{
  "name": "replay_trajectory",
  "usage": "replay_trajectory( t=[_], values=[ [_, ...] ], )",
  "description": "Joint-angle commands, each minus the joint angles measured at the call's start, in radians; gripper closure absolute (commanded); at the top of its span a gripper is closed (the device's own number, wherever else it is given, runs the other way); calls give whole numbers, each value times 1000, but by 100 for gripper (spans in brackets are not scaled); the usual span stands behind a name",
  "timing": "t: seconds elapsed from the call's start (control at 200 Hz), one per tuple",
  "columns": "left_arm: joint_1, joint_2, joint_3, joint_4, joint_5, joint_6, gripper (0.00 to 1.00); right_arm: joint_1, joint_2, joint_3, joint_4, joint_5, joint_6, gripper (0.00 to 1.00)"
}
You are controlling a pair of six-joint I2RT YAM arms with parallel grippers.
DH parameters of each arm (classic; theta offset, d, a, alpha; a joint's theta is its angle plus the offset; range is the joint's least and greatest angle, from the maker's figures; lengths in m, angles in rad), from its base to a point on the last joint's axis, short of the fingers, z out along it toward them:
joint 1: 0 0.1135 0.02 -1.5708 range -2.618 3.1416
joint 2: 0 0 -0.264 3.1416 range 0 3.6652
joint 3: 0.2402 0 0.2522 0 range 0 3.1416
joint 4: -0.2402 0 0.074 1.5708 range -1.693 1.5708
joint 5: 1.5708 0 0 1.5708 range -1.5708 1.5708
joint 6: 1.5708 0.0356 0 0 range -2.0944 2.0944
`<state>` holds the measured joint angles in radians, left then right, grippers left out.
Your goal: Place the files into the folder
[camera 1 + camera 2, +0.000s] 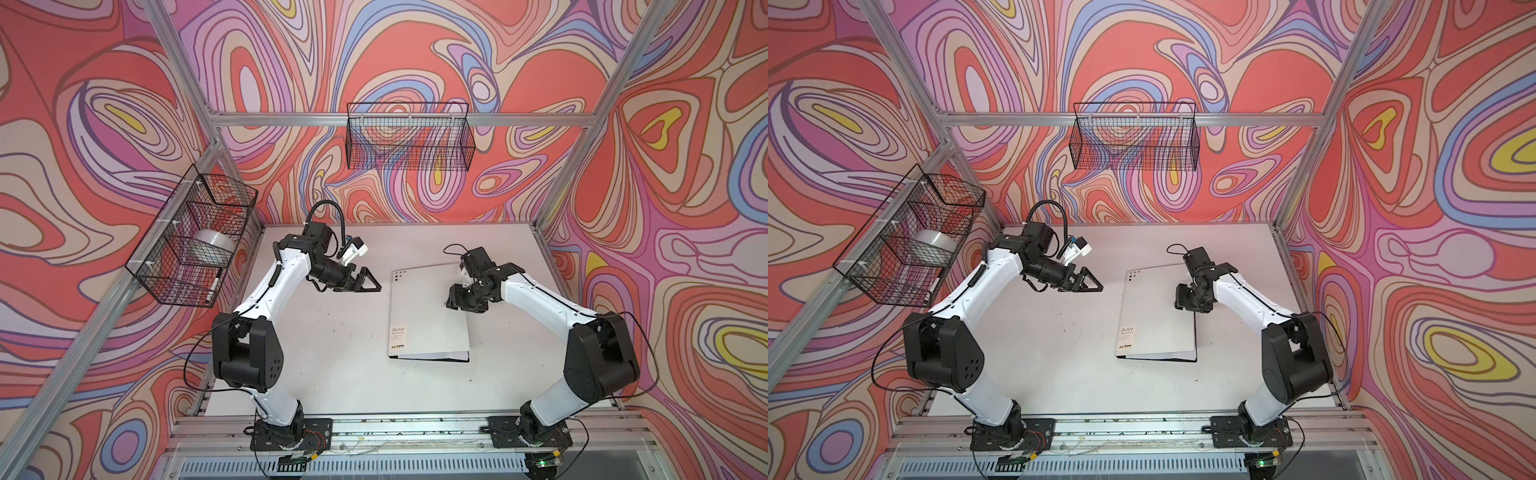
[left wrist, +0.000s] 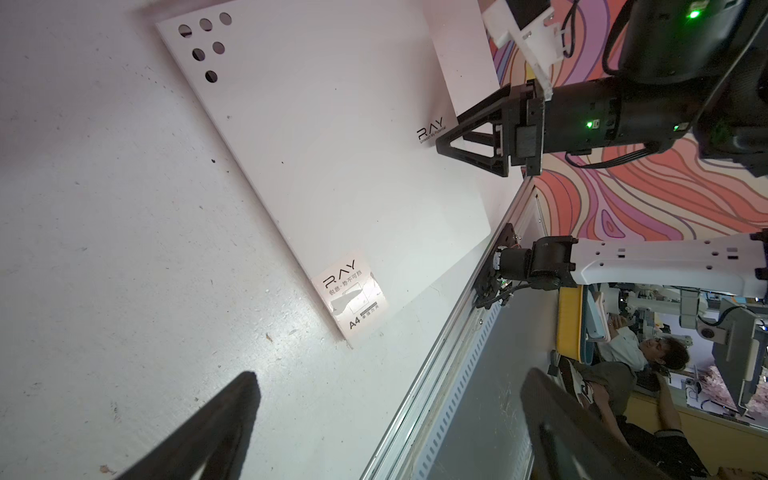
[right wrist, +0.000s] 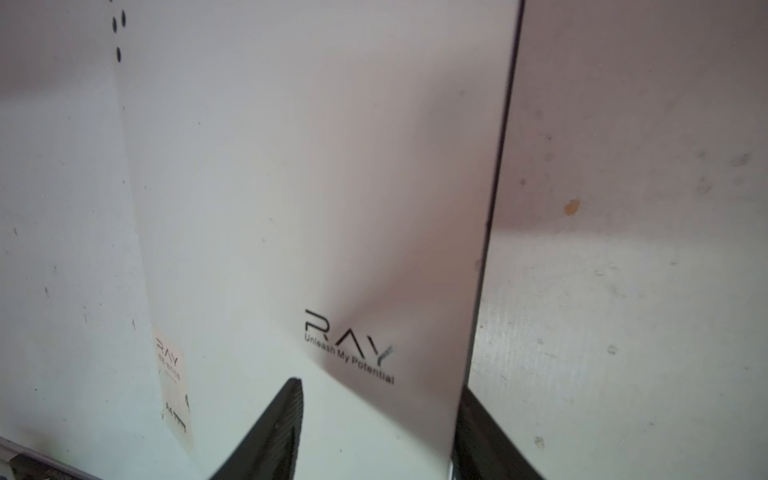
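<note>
The folder (image 1: 424, 307) (image 1: 1154, 311) lies slightly open on the white table, right of the middle, glossy white with "RAY" lettering and an A4 label (image 2: 357, 291). A thin dark slit shows along its right edge (image 3: 498, 166). My right gripper (image 1: 451, 301) (image 1: 1179, 301) (image 3: 380, 386) is at that right edge. Its jaws stand apart, one finger (image 3: 286, 415) over the cover and the other past the edge. My left gripper (image 1: 372, 282) (image 1: 1094, 282) (image 2: 392, 374) hovers open and empty, just left of the folder's far corner. The files are out of view.
A wire basket (image 1: 195, 237) on the left wall holds a white bowl and a marker. Another wire basket (image 1: 409, 137) hangs on the back wall. Aluminium posts frame the table, and a slotted rail (image 1: 374, 428) runs along its front edge.
</note>
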<state>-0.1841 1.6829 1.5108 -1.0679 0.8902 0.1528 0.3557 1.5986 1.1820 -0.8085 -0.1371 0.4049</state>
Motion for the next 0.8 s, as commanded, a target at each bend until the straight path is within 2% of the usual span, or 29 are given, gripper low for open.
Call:
replay_trajectory(
  t=[0.0, 0.255, 0.456, 0.571, 0.656, 0.731, 0.796],
  values=[
    [3, 0, -8, -7, 16, 2, 1, 3, -38, 42, -48, 106, -19, 43],
    [3, -2, -4, -7, 12, 0, 1, 3, -114, 20, -82, 236, -10, 43],
    [3, -3, -4, 4, -11, -14, 1, 3, -166, -16, -58, 220, -11, 45],
    [3, -8, -7, 28, -60, -42, 2, 3, -209, -37, -13, 207, -31, 44],
    [3, -11, -16, 63, -142, -79, 2, 2, -265, -88, 73, 222, -61, 42],
    [3, -13, -39, 125, -273, -136, 2, -6, -298, -125, 138, 225, -81, 38],
    [3, -15, -71, 199, -445, -205, 1, -12, -325, -174, 224, 189, -160, 26]
  ],
)
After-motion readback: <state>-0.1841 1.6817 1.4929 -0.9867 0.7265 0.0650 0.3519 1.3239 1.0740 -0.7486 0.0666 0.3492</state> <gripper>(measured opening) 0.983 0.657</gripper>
